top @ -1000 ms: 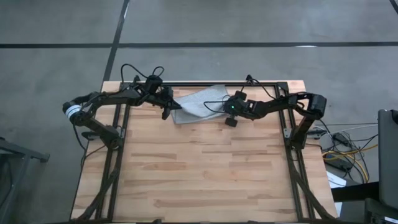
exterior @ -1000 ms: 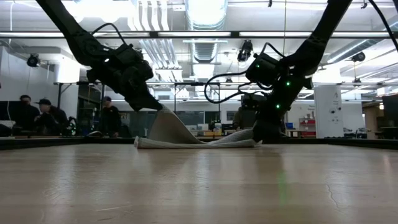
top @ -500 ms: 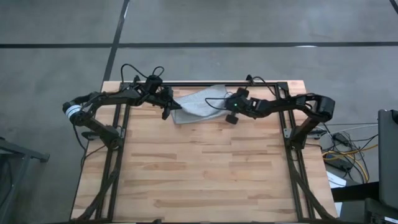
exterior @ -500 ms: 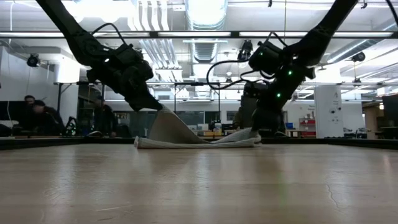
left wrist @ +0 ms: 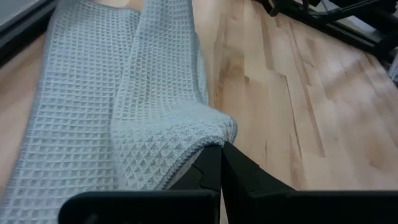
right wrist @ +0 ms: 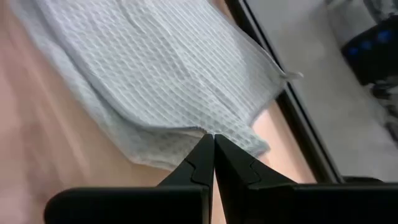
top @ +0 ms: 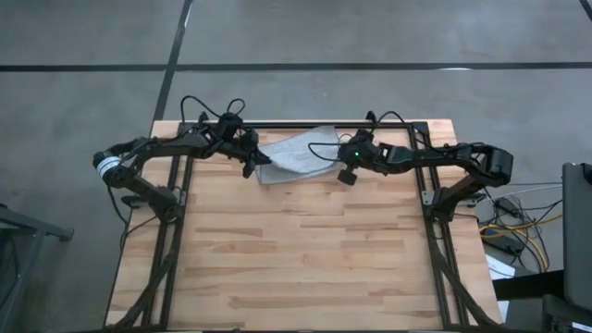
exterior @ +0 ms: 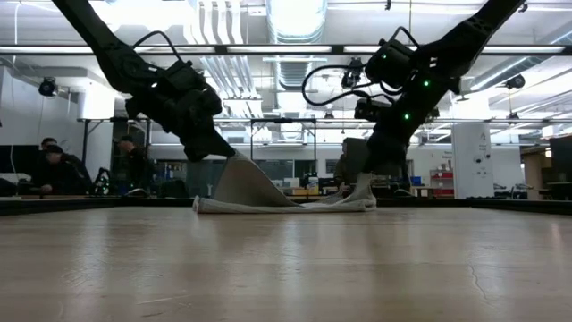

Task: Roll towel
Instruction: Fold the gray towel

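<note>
The light grey-blue towel [top: 296,153] lies crumpled near the table's far edge between both arms, its middle resting on the wood [exterior: 295,204]. My left gripper [exterior: 228,154] is shut on its left end, which is raised into a peak. My right gripper [exterior: 365,175] is shut on its right end, raised a little. The waffle weave shows in the left wrist view of the towel [left wrist: 93,93] and in the right wrist view of the towel [right wrist: 168,68]. My left gripper pinches the towel's left end [left wrist: 193,140] between its two fingers, slanting down from the table's left. The cloth drapes over the fingertips, falls in a slack slope to the table, and its layers cannot be told. My right gripper pinches the towel's right edge [right wrist: 206,132] between its shut fingertips, slanting down from the right. That end is lifted a little off the wood, and the cloth behind it sags to the table.
A black frame rail [top: 305,124] runs along the far edge just behind the towel. Bare wood [top: 296,259] stretches to the near edge. People sit in the room beyond the table [exterior: 45,165].
My right gripper has risen, staying shut, and has drawn the towel's right end up off the table into a small peak. The towel's left end and middle have stayed where they were.
</note>
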